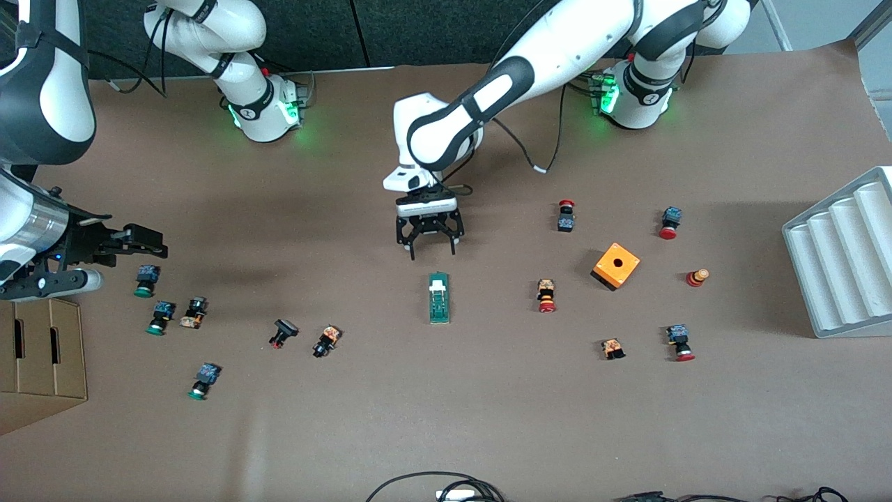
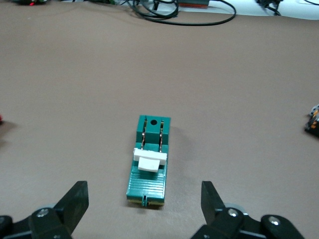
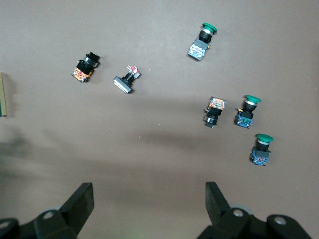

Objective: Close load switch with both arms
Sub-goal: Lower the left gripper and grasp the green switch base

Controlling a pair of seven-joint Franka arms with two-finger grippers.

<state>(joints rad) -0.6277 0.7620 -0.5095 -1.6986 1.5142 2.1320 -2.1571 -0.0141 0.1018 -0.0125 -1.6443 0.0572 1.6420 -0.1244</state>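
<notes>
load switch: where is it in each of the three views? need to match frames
Front view: load switch lies mid-table, just nearer the camera than the open left gripper.
Left wrist view: centred, lengthwise between the open fingers.
Right wrist view: only a sliver at the picture's edge.
Shared landmark: the switch's white slider, seen in the first two.

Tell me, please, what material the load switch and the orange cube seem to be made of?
The load switch looks like moulded plastic: a matte green body with ribbed end, a white matte sliding piece, and two thin coppery strips, probably metal. The orange cube also looks like plastic, smooth and evenly coloured with a dark base, though this is less certain.
</notes>
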